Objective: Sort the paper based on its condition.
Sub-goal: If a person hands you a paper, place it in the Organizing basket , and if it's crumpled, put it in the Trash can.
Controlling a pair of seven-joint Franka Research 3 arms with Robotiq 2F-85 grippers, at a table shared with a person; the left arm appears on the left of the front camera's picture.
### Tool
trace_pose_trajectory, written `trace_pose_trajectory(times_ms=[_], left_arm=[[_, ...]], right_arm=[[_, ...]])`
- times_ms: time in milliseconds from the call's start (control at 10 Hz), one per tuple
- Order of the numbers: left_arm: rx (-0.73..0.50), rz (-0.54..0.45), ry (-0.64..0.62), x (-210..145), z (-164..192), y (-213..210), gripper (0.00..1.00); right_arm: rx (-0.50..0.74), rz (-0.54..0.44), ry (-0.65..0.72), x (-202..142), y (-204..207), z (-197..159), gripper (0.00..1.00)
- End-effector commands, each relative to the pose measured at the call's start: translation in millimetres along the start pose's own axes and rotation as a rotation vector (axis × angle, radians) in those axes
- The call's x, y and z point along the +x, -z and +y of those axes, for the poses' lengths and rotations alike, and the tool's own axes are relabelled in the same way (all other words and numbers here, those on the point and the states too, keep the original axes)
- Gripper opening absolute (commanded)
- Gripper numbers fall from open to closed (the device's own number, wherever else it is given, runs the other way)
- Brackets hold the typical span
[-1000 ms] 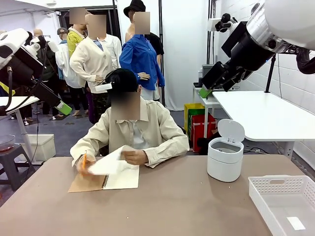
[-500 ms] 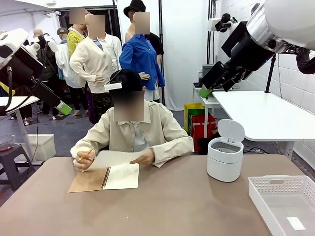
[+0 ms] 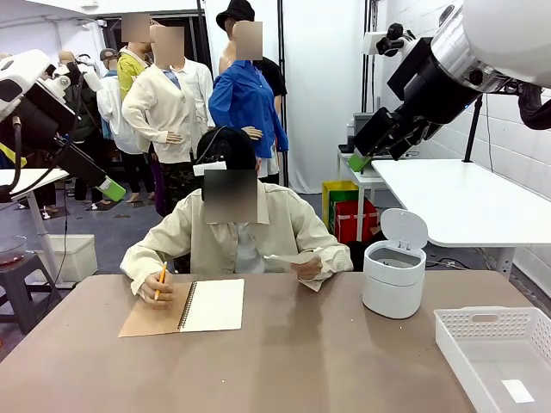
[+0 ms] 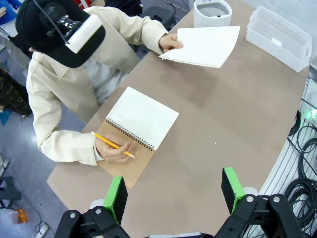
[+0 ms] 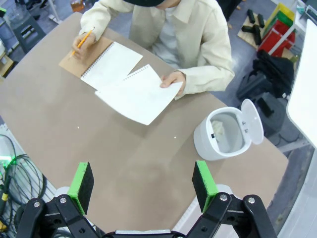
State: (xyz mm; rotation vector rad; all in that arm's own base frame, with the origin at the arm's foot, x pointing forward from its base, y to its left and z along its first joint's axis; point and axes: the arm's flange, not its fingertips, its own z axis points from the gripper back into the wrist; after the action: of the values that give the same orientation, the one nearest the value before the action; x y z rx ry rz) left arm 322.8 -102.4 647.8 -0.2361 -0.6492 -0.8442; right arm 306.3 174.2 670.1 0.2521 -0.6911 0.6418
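Observation:
A loose white sheet of paper (image 4: 203,45) (image 5: 136,94) is held flat above the table by one of the person's hands (image 3: 307,268), between the notebook and the bin. The open spiral notebook (image 3: 211,305) with a brown cover lies in front of the person, whose other hand rests a pencil (image 3: 160,281) on it. My left gripper (image 4: 174,191) hangs open and empty high above the table's left side. My right gripper (image 5: 142,181) is open too, with nothing between its green pads, high over the table's right side.
A white bin (image 3: 394,275) with its lid up stands at the right, some crumpled paper inside (image 5: 218,130). A white perforated tray (image 3: 499,353) sits at the near right corner. Bare brown tabletop (image 3: 301,370) spreads between me and the person.
The person has pulled a sheet free of the notebook and carried it to the right, towards the bin, and lowered their head a little. Both arms have stayed still.

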Motion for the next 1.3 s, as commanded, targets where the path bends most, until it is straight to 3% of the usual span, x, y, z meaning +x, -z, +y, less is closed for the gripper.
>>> trace_pose_trajectory(times_ms=[0,1100,1200], left_arm=[[-0.001,0.001,0.002,0.2,-0.6,0.3,1.00],[-0.001,0.001,0.002,0.2,-0.6,0.3,1.00],[-0.001,0.001,0.002,0.2,-0.6,0.3,1.00]], right_arm=[[-0.001,0.000,-0.001,0.2,-0.1,1.5,1.00],[0.000,0.000,0.000,0.0,0.0,0.0,1.00],[0.048,0.041,0.064,4.3,8.6,-3.7,1.00]])
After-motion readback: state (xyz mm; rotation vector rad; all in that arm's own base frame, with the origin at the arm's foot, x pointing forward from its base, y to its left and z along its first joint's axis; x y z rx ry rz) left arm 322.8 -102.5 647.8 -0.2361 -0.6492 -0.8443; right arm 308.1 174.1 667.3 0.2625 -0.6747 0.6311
